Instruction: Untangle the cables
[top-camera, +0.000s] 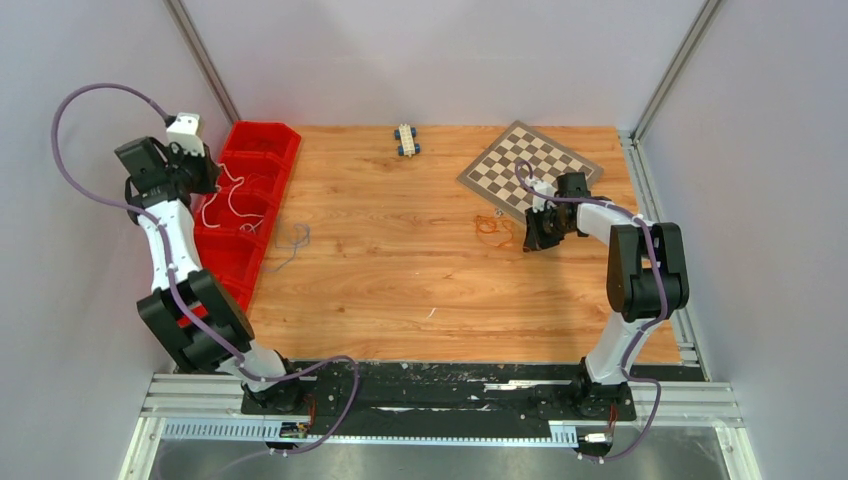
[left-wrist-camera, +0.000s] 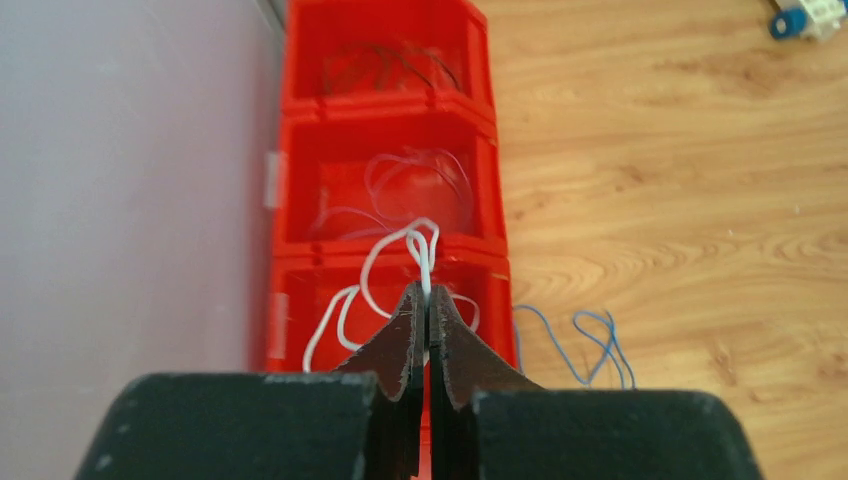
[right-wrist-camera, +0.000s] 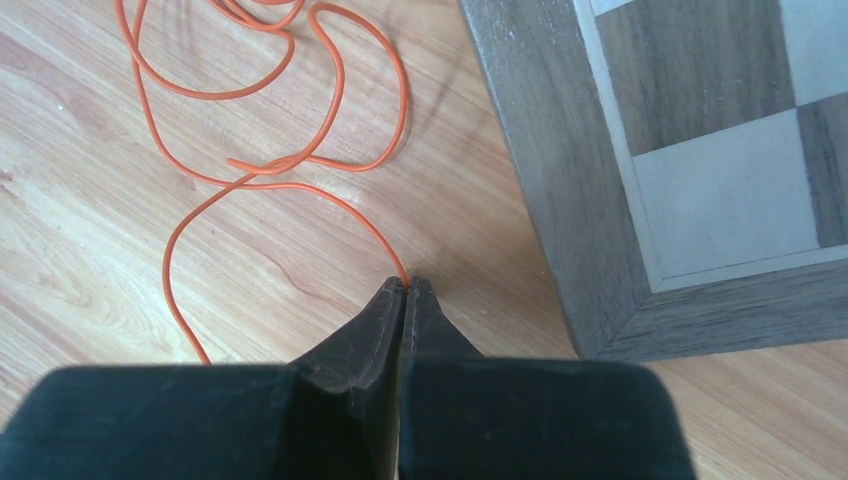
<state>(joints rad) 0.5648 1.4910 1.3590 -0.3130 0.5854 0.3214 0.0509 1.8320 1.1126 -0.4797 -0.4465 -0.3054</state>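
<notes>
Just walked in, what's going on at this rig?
Two thin cables are being handled. The left gripper is shut on a white cable, held over the red bins. The right gripper is shut on an orange cable that lies on the table beside the chessboard. A bluish cable lies loose next to the bins, in neither gripper.
</notes>
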